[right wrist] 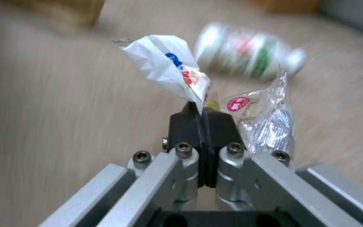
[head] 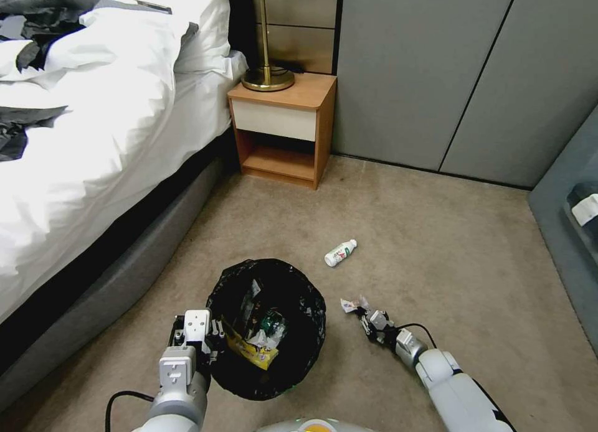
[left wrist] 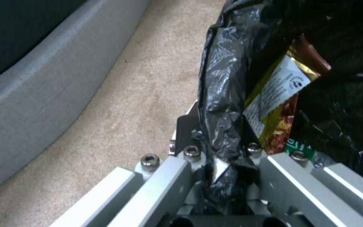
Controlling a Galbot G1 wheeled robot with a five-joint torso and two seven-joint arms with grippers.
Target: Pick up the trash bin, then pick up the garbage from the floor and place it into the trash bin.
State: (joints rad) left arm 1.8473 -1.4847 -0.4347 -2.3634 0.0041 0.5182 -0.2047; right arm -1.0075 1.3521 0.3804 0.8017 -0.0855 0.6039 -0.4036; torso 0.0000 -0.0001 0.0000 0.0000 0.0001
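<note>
The trash bin [head: 266, 329] is the landmark: it is held at its rim by the left gripper [head: 208, 338], on the side nearer the bed [head: 93, 139]. The left wrist view shows what the head view cannot: the fingers [left wrist: 186, 126] clamped on the black bag [left wrist: 223, 104] folded over the rim, with a gold-and-red snack wrapper [left wrist: 280, 104] already inside.

On the bin's other side, just off its rim, the right gripper [head: 363, 314] has its fingers [right wrist: 186, 126] pressed together on a crumpled white wrapper [right wrist: 169, 66]. The right wrist view shows more plainly a clear plastic wrapper [right wrist: 265, 119] hanging beside it; whether that is pinched too I cannot tell.

The step in hand looks like carrying this garbage to the bin. The next move calls for bringing the wrapper over the opening before letting go.

A small white bottle [head: 340, 253] lies on the floor [head: 448, 264] beyond the bin, toward the nightstand [head: 283, 127], not yet collected.
</note>
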